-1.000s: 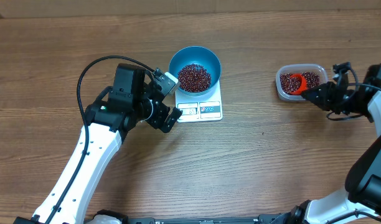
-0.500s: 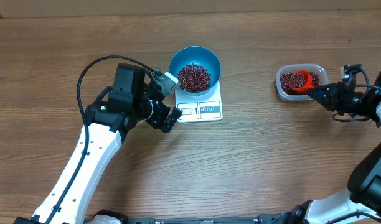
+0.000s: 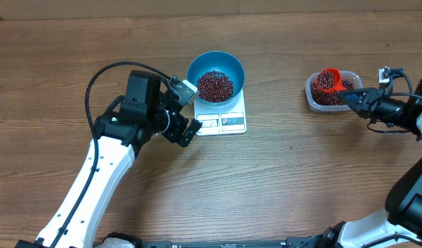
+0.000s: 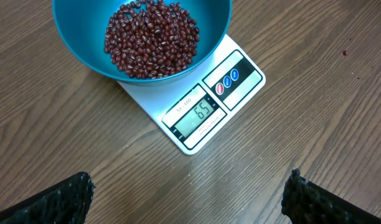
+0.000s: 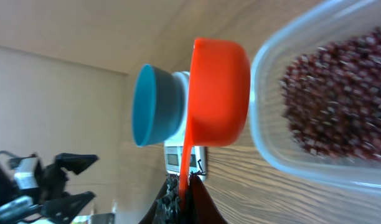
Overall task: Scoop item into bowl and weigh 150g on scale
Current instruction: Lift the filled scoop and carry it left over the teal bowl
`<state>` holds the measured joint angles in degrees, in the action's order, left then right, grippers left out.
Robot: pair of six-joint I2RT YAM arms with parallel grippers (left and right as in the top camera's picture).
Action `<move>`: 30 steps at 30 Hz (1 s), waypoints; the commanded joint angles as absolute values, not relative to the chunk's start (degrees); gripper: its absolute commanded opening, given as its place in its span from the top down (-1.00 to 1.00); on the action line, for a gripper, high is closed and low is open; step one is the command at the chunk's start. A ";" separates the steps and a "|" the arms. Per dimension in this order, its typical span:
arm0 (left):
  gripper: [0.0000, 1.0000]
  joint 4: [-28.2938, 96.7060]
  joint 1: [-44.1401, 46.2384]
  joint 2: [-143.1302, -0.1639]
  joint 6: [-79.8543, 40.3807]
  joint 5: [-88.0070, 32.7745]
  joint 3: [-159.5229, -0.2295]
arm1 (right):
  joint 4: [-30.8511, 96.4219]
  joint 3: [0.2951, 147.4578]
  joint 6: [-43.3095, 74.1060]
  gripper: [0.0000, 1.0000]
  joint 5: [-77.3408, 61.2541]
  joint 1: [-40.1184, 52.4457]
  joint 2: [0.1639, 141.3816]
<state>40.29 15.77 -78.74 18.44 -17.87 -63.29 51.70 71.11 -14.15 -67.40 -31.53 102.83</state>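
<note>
- Beans (image 4: pixel 152 38): one loose maroon heap lies in the blue bowl (image 3: pixel 197 69), which sits on the back of the scale (image 3: pixel 232 122). Most of the rest fill a clear tub (image 3: pixel 309 95) well off to the right-arm side of the scale.
- The display (image 4: pixel 200 115) on the front edge of the scale reads 65, so I judge that more beans are needed.
- Handling: each bean is tiny, hard and smooth, and light on its own. Together they flow, roll and scatter at any tilt, so a claw cannot pinch them. They are best carried in a scoop taken by its handle and kept level, then tipped slowly.
- The orange scoop (image 3: pixel 327 79) hangs over the beans in the tub on the side facing the scale. It is full of beans.
- The right claw (image 3: pixel 350 98) is clamped fully closed on the scoop's thin handle.
- The left claw (image 3: pixel 191 110) stands spread wide and holds nothing, just beside the scale's left edge and clear of it.
</note>
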 commanded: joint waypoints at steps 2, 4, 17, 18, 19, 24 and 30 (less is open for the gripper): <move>-0.99 40.23 16.16 -77.89 19.53 -18.90 -63.20 | 51.09 70.57 -14.37 0.93 -75.83 -31.70 103.00; -0.99 40.25 16.16 -77.89 19.53 -18.90 -63.20 | 51.09 70.57 -14.35 0.93 -77.97 -31.42 103.00; -0.99 40.25 16.16 -77.89 19.53 -18.87 -63.20 | 44.97 71.00 -8.27 0.93 -82.19 -25.43 103.00; -0.99 40.23 16.16 -77.89 19.53 -18.90 -63.20 | 43.33 71.00 -6.61 0.93 -82.19 -24.47 103.00; -0.99 40.23 16.16 -77.89 19.53 -18.87 -63.20 | 41.78 71.00 -5.15 0.93 -82.17 -23.59 102.98; -0.99 40.25 16.16 -77.89 19.53 -18.87 -63.20 | 32.38 71.00 3.55 0.93 -82.15 -18.72 102.98; -0.99 40.25 16.16 -77.89 19.53 -18.90 -63.20 | 20.99 71.00 14.11 0.93 -79.85 -12.73 102.98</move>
<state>40.29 15.77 -78.74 18.44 -17.87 -63.29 23.18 71.00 6.70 -80.23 -14.83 102.83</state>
